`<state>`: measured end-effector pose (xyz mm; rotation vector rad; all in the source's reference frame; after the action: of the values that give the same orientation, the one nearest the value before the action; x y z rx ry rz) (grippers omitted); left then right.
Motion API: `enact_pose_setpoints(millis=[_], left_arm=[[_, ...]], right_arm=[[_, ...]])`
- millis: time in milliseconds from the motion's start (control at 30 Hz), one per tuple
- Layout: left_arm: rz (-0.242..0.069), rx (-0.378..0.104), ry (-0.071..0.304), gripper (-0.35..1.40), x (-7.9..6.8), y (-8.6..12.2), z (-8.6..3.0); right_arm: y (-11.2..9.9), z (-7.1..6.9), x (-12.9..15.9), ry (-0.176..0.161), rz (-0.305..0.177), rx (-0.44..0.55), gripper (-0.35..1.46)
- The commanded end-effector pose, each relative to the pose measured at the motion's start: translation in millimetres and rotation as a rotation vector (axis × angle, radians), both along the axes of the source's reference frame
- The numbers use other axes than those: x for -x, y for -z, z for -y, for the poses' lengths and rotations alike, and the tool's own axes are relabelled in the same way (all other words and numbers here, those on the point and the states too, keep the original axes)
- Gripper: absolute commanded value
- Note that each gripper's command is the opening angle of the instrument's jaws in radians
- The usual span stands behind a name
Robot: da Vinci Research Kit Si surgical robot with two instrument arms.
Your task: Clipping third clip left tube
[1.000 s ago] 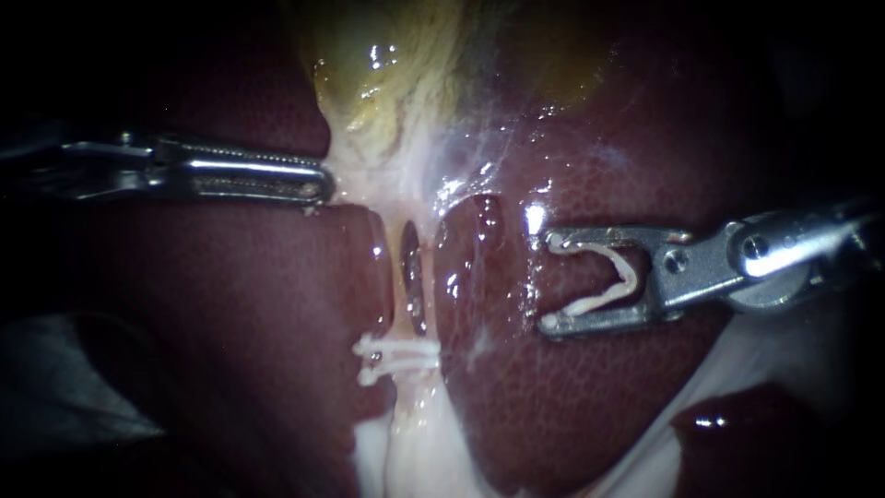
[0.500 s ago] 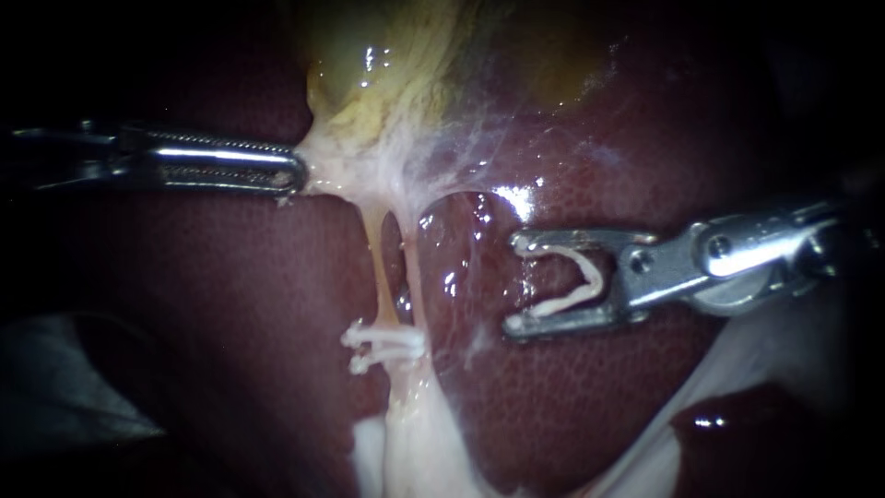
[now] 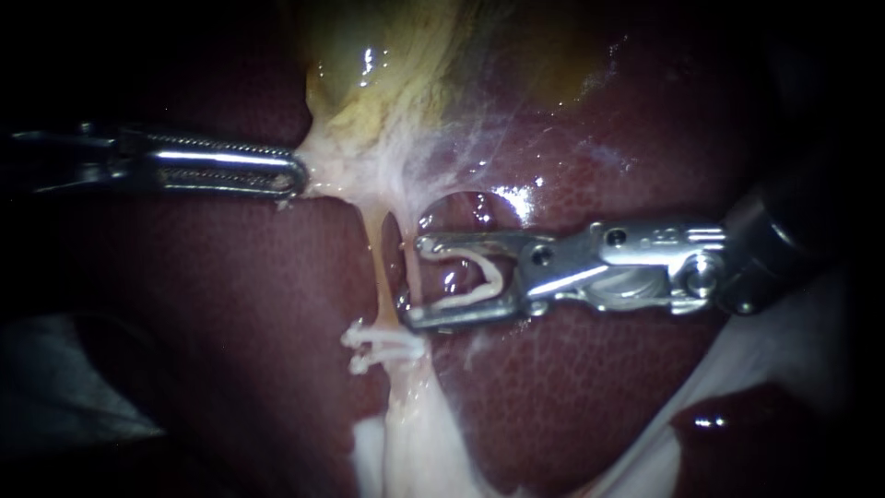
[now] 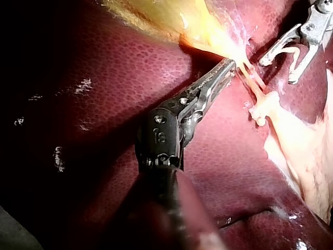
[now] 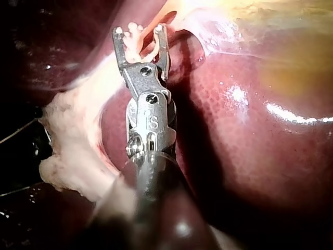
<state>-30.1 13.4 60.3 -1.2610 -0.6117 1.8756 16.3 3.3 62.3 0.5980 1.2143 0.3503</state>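
The hand of your right instrument [image 3: 415, 282], wide around its clip [image 3: 475, 286], points left at the upright left tube [image 3: 378, 258], centre frame.

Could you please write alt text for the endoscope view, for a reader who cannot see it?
The right instrument holds an open clip between its jaws, tips at two thin tubes just above two white clips. The left instrument grips pale tissue below the yellowish gallbladder, over dark red liver.
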Motion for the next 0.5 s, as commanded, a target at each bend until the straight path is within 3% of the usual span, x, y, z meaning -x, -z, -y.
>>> enact_pose_setpoints(millis=[33,233,500], left_arm=[[0.0,0.0,0.0,-0.35,0.0,0.0,0.0],[0.0,0.0,0.0,-0.35,0.0,0.1,0.0],[0.0,0.0,0.0,-0.35,0.0,0.1,0.0]], right_arm=[[-0.2,0.0,-0.2,0.002,-0.004,-0.009,0.5],[-1.7,-0.1,-1.4,0.005,-0.012,-0.037,0.5],[-5.5,-0.3,-1.4,-0.002,0.003,-0.063,0.5]])
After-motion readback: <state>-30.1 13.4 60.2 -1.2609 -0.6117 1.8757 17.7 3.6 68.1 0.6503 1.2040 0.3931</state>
